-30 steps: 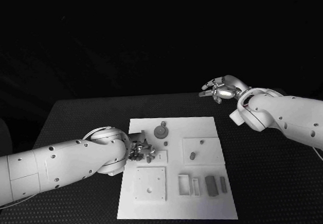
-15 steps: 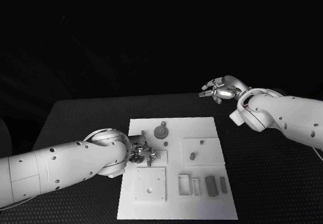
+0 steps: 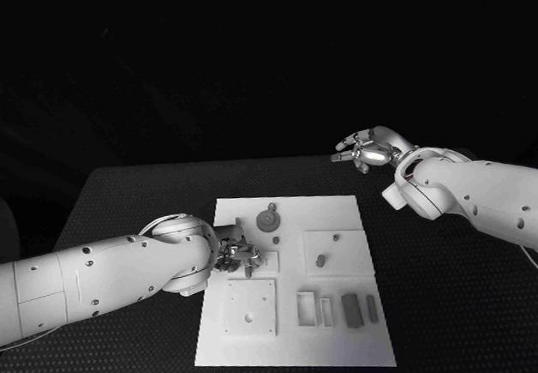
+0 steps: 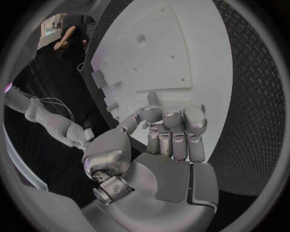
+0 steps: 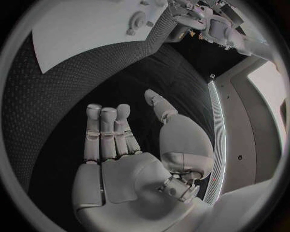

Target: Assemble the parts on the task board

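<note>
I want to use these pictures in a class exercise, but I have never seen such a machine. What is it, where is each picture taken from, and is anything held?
It is a robot with two white arms, each ending in a silver hand. The square picture looks down from its head at a black table with a white task board carrying small parts. The round pictures come from cameras at each wrist. The left hand hovers over the board's left edge, fingers curled, nothing seen in them. The right hand is raised beyond the board, open and empty.

You see a white task board (image 3: 354, 335) carrying small grey parts (image 3: 350, 304) on a black table (image 3: 476, 309) with a dotted, knurled texture; both hands, left (image 3: 238, 255) and right (image 3: 363, 151), are silver.
</note>
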Available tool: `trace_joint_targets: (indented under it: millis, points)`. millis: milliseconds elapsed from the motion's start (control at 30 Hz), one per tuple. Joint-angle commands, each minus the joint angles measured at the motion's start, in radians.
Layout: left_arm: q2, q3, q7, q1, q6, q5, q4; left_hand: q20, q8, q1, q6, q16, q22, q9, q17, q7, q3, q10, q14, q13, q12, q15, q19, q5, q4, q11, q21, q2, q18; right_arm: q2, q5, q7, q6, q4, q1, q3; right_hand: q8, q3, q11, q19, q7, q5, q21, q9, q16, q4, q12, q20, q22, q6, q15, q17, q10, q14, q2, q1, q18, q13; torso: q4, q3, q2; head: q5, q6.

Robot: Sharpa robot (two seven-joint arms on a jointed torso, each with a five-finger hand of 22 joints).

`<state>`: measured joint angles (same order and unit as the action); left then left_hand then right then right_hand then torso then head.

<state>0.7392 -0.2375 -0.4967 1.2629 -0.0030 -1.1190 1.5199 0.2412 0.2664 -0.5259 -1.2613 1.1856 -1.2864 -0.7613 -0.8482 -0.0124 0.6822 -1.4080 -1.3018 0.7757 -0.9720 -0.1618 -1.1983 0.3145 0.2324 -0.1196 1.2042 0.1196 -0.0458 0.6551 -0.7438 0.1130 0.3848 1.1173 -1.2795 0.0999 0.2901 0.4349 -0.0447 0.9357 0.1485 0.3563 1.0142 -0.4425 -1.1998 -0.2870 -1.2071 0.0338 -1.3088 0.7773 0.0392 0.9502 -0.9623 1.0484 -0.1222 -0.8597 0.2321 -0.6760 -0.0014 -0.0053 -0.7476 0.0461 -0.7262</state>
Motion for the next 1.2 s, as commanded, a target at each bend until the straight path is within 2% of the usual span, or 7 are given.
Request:
trace_joint_targets:
  millis: [33, 267, 700, 1200]
  points:
    - [0.000, -0.002, 0.008, -0.003, -0.006, 0.006, -0.005, -0.001, 0.003, -0.038, 0.006, 0.001, 0.002, 0.002, -0.001, 0.004, -0.004, 0.004, 0.000, -0.002, -0.006, 0.001, 0.005, 0.004, 0.004, 0.000, 0.003, 0.052, -0.107, 0.000, 0.002, 0.005, -0.012, 0.001, 0.000, 0.000, 0.006, -0.003, -0.022, -0.001, 0.029, 0.003, -0.004, 0.001, -0.005, 0.000, -0.004, 0.002, -0.013, 0.039, 0.000, -0.002, 0.153, -0.006, 0.000, 0.008, 0.030, 0.002, -0.0006, 0.0000, 0.000, -0.001, 0.001]
    - [-0.003, -0.002, 0.014, -0.003, -0.006, 0.010, -0.012, -0.001, 0.003, -0.033, 0.011, -0.001, 0.004, 0.004, 0.000, 0.005, -0.009, 0.005, 0.001, -0.006, -0.006, -0.001, 0.008, -0.030, -0.002, 0.001, 0.002, 0.050, -0.108, 0.000, 0.003, 0.005, -0.012, 0.003, 0.000, 0.000, 0.007, -0.004, -0.022, -0.001, 0.029, 0.004, -0.004, 0.001, -0.005, 0.000, -0.004, 0.002, -0.014, 0.039, 0.000, -0.002, 0.153, -0.006, 0.000, 0.010, 0.030, 0.002, -0.0003, 0.0003, 0.000, -0.002, 0.001]
    - [-0.011, -0.002, 0.013, -0.007, 0.001, 0.009, -0.030, 0.000, 0.004, -0.041, 0.011, -0.002, 0.004, 0.004, 0.000, 0.005, -0.003, 0.006, 0.001, -0.008, -0.006, 0.000, 0.009, -0.021, 0.000, 0.001, 0.003, 0.056, -0.109, 0.000, 0.003, 0.005, -0.011, 0.003, 0.000, 0.000, 0.007, -0.004, -0.023, 0.000, 0.029, 0.005, -0.004, 0.002, -0.006, 0.000, -0.005, 0.002, -0.014, 0.039, 0.000, -0.002, 0.153, -0.006, 0.000, 0.012, 0.030, 0.003, -0.0011, 0.0003, 0.000, -0.002, -0.001]
    - [-0.011, -0.002, 0.017, -0.010, 0.014, 0.008, -0.027, 0.000, 0.005, -0.045, 0.012, -0.002, 0.004, 0.004, 0.000, 0.005, -0.001, 0.006, 0.001, -0.009, -0.006, 0.000, 0.009, -0.019, 0.004, 0.001, 0.004, 0.056, -0.109, 0.001, 0.004, 0.005, -0.012, 0.004, 0.000, 0.000, 0.007, -0.004, -0.023, 0.000, 0.029, 0.006, -0.004, 0.003, -0.006, 0.000, -0.006, 0.002, -0.014, 0.038, 0.000, -0.003, 0.153, -0.007, 0.000, 0.014, 0.030, 0.004, -0.0009, 0.0005, 0.000, -0.004, -0.002]
